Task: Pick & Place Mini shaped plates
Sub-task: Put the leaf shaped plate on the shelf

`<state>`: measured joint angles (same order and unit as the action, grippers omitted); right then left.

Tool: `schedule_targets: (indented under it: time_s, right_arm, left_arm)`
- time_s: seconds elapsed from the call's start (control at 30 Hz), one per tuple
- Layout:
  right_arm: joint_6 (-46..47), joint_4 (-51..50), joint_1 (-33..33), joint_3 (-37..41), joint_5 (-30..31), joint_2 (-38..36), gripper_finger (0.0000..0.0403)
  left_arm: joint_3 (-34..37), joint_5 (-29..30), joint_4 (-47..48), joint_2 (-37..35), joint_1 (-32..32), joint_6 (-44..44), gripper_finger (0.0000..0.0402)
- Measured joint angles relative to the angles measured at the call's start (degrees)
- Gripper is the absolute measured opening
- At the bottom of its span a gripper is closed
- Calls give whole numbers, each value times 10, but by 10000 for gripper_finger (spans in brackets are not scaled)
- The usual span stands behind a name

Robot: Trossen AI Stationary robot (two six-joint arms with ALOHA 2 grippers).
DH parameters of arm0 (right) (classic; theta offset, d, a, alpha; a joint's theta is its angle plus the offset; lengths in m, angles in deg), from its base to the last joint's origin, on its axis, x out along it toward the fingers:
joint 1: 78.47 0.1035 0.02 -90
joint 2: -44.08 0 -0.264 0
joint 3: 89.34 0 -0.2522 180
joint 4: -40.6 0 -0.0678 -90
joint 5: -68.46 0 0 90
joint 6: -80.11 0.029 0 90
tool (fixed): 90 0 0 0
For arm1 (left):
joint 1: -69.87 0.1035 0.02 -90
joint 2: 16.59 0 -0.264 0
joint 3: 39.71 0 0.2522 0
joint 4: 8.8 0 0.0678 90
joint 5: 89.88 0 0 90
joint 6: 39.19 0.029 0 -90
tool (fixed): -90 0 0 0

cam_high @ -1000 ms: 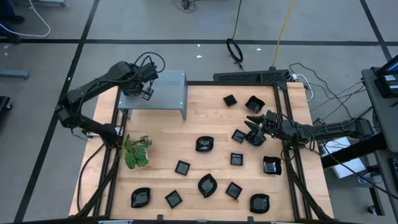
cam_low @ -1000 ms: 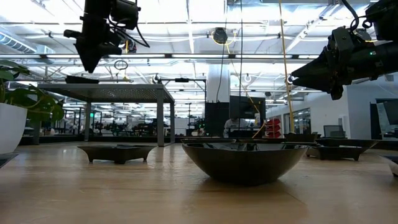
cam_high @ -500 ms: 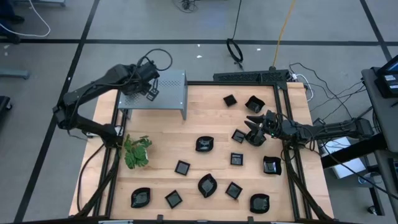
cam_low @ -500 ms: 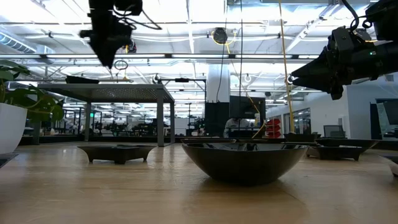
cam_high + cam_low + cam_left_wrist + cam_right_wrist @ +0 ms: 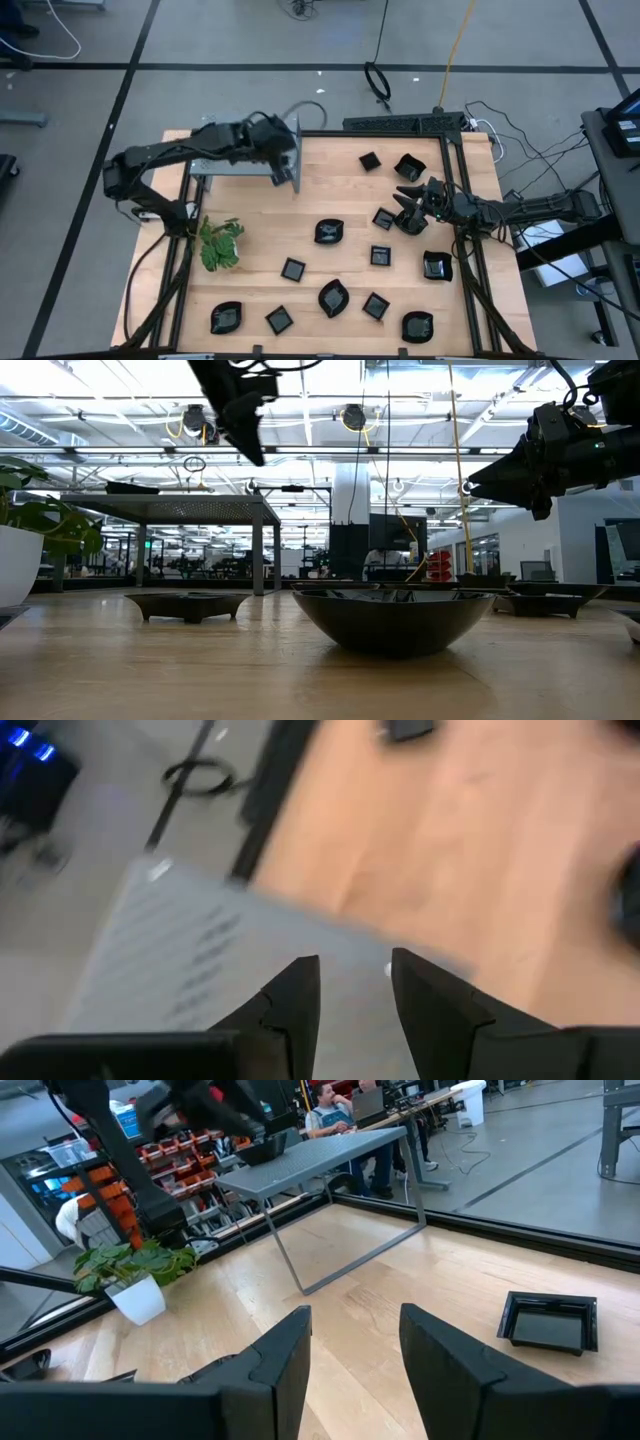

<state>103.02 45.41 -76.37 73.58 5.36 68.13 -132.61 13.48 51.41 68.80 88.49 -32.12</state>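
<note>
Over the grey perforated shelf (image 5: 245,152), near its edge facing the open desk (image 5: 340,190), hangs the left claw (image 5: 284,160), its fingers spread a little with nothing between them. One dark plate seems to lie on the shelf top behind it (image 5: 132,487). The other mini shaped plates (image 5: 333,297) are scattered across the desk, well away from this claw and lower down. The right claw (image 5: 404,200) hovers, fingers apart and empty, with a round plate (image 5: 412,222) just beneath it and a small square one (image 5: 383,218) beside.

For a clean pick, I'd say the right claw should first tip its fingers down, then lower astride the round plate's rim and close gently, since the glaze looks slippery. Open desk stretches between the claws. The right claw has the frame rail (image 5: 455,200) close behind, and the left claw should clear the shelf edge and legs before descending.
</note>
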Motion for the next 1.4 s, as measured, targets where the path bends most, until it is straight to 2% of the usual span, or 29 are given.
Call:
schedule_targets:
  time_s: [0.1,0.27,0.4,0.47,0.57,0.67,0.83,0.97,1.13,1.3,1.4]
  right_arm:
    - [0,0,0,0,0,0,141]
    - [0,0,0,0,0,0,141]
    - [0,0,0,0,0,0,141]
    - [0,0,0,0,0,0,141]
    - [0,0,0,0,0,0,141]
    - [0,0,0,0,0,0,141]
    - [0,0,0,0,0,0,141]
    - [0,0,0,0,0,0,141]
    - [0,-1,0,0,0,1,141]
    - [0,0,0,0,0,1,141]
    - [0,0,0,0,0,1,141]
  left_arm:
    - [0,-4,-37,33,-32,-17,132]
    - [0,-9,-77,85,-87,-127,133]
    - [0,-33,-83,128,-141,-215,151]
    - [0,-39,-98,146,-170,-231,165]
    - [0,-40,-117,177,-206,-218,188]
    - [0,-39,-132,209,-233,-154,204]
    - [0,-39,-157,263,-267,-88,208]
    - [0,-37,-182,286,-282,-75,209]
    - [0,14,-204,312,-285,-74,209]
    - [-1,20,-218,340,-285,-72,209]
    - [-1,25,-227,341,-286,-73,193]
